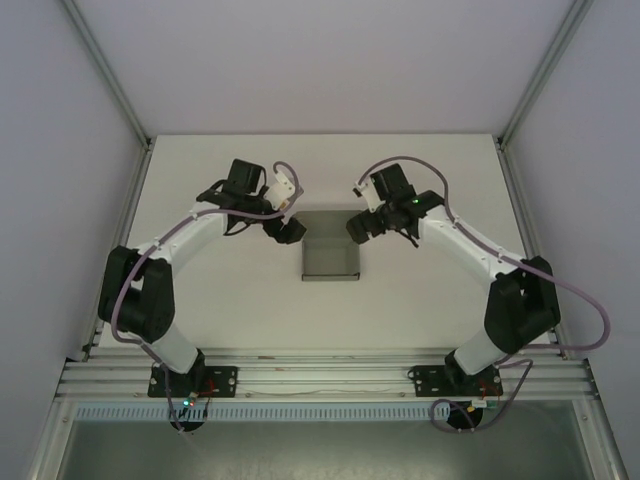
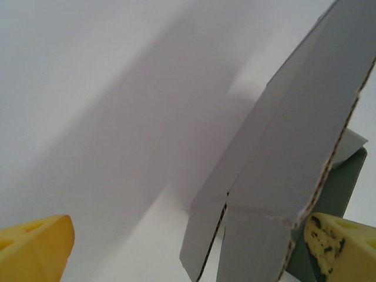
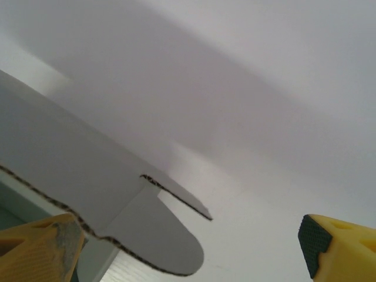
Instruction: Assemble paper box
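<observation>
The left arm (image 1: pixel 170 260) and right arm (image 1: pixel 470 250) have white link shells, black joints and black wrist housings. A mauve cable (image 1: pixel 120 300) loops along each. The fingers (image 2: pixel 35 249) are yellow; one bears a black knurled pad (image 3: pixel 310 238).

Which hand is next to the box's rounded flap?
The right hand; the flap there is curved, those by the left hand are straight-cut.

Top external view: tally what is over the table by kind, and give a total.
paper box: 1
Robot grippers: 2 (left gripper, right gripper)
Total: 3
</observation>
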You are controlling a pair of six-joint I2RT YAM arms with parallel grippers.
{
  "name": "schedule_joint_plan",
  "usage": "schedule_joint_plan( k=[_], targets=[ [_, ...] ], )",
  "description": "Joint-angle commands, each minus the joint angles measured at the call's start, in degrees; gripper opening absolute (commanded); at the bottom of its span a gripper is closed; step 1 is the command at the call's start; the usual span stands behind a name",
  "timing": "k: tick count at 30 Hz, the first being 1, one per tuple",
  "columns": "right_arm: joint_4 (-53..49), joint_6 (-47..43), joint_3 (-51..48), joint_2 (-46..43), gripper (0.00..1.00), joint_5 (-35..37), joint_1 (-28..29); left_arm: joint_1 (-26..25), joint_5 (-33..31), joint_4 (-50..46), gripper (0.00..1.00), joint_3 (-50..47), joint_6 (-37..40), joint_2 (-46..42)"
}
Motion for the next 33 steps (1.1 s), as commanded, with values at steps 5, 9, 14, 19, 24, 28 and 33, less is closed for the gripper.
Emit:
schedule_joint_plan(
  k=[5, 9, 14, 19, 24, 28, 33],
  targets=[
    [8.0, 23.7, -14.6, -12.7, 0.91, -0.3, 0.5, -0.5, -8.9, 15.2, 1.0, -14.1, -16.2, -11.8],
    [10.3, 32.4, -21.1, -13.4, 0.85, 0.9, 2.2, -0.7, -20.8, 19.8, 1.0, -22.5, -28.4, -18.0],
    [17.1, 36.8, -21.1, -6.8, 0.62, -0.2, 3.9, -0.7, -23.4, 20.3, 1.0, -27.5, -33.3, -20.2],
    [20.0, 38.1, -19.3, -2.1, 0.48, 0.0, 6.1, -0.7, -24.0, 20.0, 1.0, -27.9, -35.0, -19.8],
    [21.6, 40.0, -19.2, 1.3, 0.45, 0.9, 6.6, -0.7, -24.4, 18.9, 1.0, -27.4, -35.4, -19.6],
    [22.8, 41.2, -19.4, 4.3, 0.35, 2.6, 6.9, -0.7, -24.7, 19.6, 1.0, -28.2, -35.9, -20.0],
    [22.2, 41.6, -19.8, 6.6, 0.18, 6.3, 7.1, -0.7, -24.8, 18.9, 1.0, -28.5, -35.7, -20.9]
  ],
)
